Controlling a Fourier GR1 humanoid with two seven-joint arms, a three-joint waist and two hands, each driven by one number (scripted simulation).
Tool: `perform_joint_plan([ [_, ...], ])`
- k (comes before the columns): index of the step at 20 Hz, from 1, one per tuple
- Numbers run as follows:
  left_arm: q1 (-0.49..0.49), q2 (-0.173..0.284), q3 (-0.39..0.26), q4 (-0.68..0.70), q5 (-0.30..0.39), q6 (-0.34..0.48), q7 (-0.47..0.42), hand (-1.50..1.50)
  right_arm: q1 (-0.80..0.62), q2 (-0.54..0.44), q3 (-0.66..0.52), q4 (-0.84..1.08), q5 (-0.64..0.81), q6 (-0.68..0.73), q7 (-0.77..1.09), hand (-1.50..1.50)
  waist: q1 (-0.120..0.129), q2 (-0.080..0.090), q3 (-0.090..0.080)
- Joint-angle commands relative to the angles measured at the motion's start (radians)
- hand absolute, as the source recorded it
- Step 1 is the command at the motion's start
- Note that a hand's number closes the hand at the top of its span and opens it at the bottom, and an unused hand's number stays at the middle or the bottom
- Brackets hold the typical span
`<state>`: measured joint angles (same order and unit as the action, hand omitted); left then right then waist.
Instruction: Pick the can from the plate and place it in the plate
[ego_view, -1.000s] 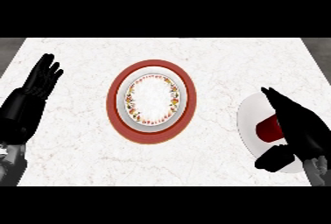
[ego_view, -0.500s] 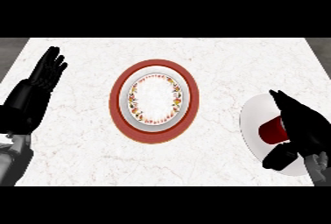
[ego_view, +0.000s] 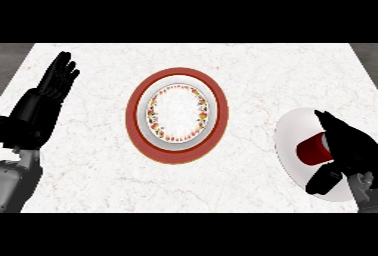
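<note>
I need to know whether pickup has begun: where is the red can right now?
In the head view the red can lies on the white plate at the counter's right side, with the right hand curled round it.

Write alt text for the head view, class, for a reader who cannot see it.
The robot's right hand curls round a red can lying on a white plate at the counter's right. A red-rimmed plate with a patterned inner ring sits mid-counter. The left hand rests open at the left edge.

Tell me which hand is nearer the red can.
Right. The right hand is at the red can on the white plate; the left hand rests open across the counter, beyond the red-rimmed plate.
</note>
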<state>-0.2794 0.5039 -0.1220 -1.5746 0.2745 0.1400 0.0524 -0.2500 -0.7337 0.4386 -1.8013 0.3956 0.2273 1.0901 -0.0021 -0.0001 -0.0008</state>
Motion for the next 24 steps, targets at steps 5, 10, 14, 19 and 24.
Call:
perform_joint_plan([
  [5, 0.027, -0.063, -0.015, -0.028, -0.071, 0.013, 0.005, 0.00, 0.057, 0.053, -0.030, 0.012, 0.008, 0.090, 0.092, -1.50, 0.001, -0.001, 0.000],
  [10, -0.006, -0.031, 0.061, 0.049, -0.036, -0.068, -0.018, 0.00, 0.099, 0.087, -0.004, 0.095, 0.099, 0.060, 0.051, -1.50, -0.002, 0.001, 0.000],
  [14, 0.080, -0.044, 0.067, -0.075, -0.055, -0.062, 0.000, 0.00, 0.143, 0.118, -0.043, 0.200, 0.184, -0.064, -0.156, 1.50, 0.006, -0.001, 0.001],
  [19, -0.003, -0.074, 0.064, 0.034, -0.078, -0.080, -0.011, 0.00, 0.001, 0.111, -0.051, 0.243, 0.357, -0.110, -0.193, 1.50, 0.006, 0.001, 0.001],
  [24, -0.008, -0.089, 0.051, -0.050, -0.104, -0.041, 0.085, 0.00, 0.122, 0.063, -0.059, 0.064, 0.457, -0.163, -0.138, 1.50, -0.012, -0.006, 0.001],
])
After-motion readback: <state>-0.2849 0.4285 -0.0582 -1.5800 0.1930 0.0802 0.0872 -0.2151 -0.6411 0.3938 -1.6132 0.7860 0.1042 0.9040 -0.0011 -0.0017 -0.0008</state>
